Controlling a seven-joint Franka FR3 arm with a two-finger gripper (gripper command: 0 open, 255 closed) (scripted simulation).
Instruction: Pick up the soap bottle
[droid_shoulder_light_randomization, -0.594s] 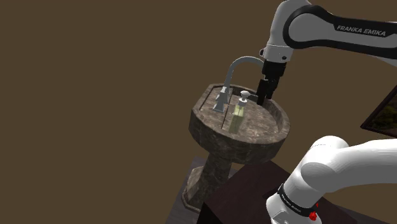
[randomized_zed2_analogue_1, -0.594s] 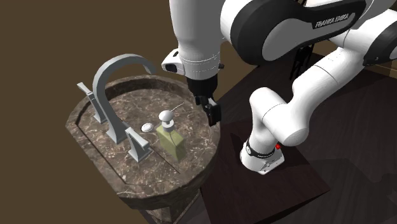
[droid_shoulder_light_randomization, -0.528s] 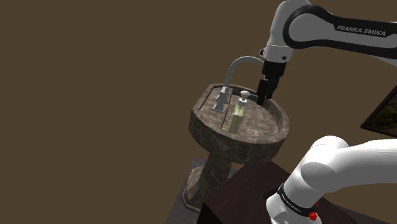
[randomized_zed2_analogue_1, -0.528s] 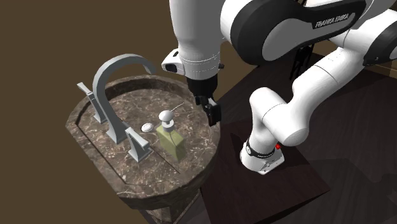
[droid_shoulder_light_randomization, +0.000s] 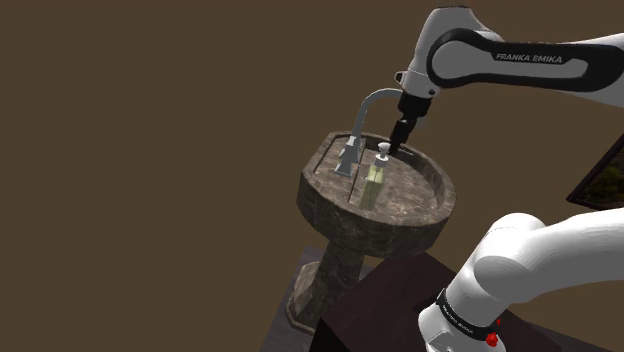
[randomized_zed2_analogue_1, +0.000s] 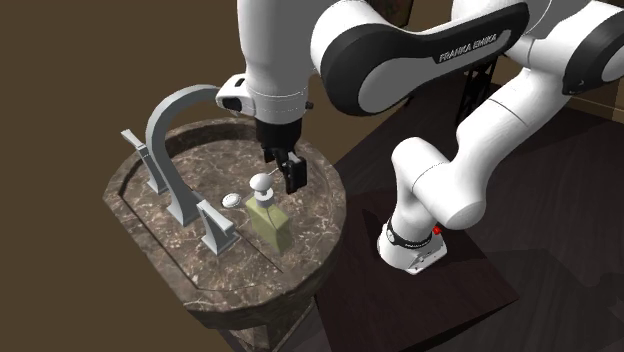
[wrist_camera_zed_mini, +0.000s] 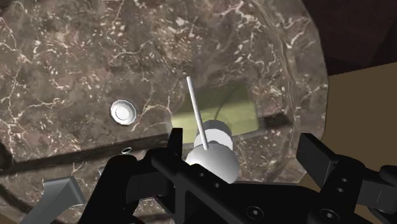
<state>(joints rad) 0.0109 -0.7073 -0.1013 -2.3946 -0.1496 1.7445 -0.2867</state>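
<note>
Since the earlier frame the gripper (randomized_zed2_analogue_1: 283, 172) has travelled toward the left of the second exterior view, from beside the bottle to a station directly over its pump. I record the soap bottle (randomized_zed2_analogue_1: 267, 222) as pale green with a grey pump head (wrist_camera_zed_mini: 213, 160), upright on the dark marbled sink (randomized_zed2_analogue_1: 300, 285), left of centre in that view and just beside the nearer faucet handle (randomized_zed2_analogue_1: 216, 228). On the wrist view the fingers (wrist_camera_zed_mini: 175, 141) stand wide apart with the pump head between them, closer to one; contact I cannot confirm. The drain (randomized_zed2_analogue_1: 232, 200) lies near the bottle. The curved grey faucet (randomized_zed2_analogue_1: 180, 108) rises at upper left. The dark stand (randomized_zed2_analogue_1: 470, 290) occupies the lower right.
</note>
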